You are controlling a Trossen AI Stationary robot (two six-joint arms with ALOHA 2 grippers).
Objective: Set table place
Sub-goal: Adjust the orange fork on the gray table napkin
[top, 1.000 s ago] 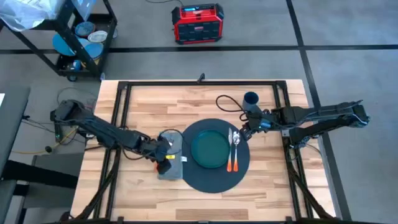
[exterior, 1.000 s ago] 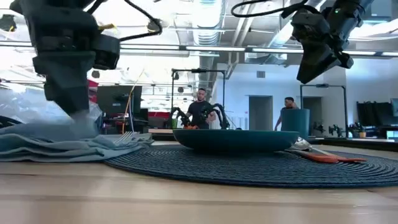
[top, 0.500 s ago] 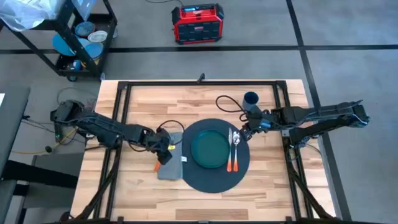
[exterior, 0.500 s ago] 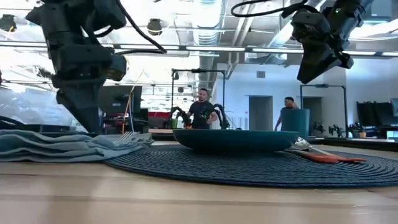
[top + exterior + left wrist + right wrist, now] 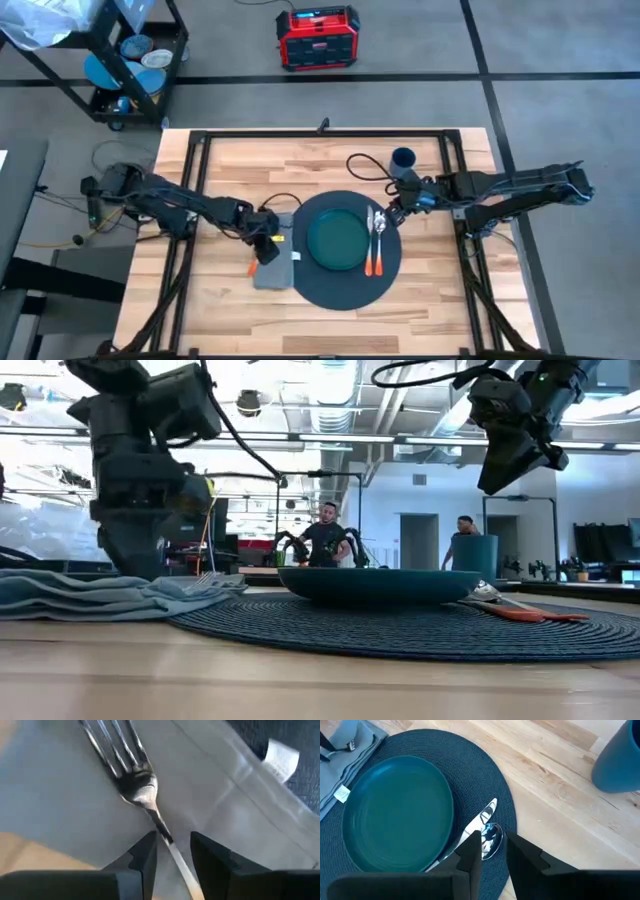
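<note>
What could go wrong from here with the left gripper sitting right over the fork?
1. The left gripper is open with its fingers straddling the fork handle on the grey napkin; lifting off at an angle could nudge the fork askew.
2. The napkin overlaps the edge of the placemat; any drag could bunch it toward the green plate.
3. The right gripper, open, hovers over the knife and spoon; a low move could scatter them.
</note>
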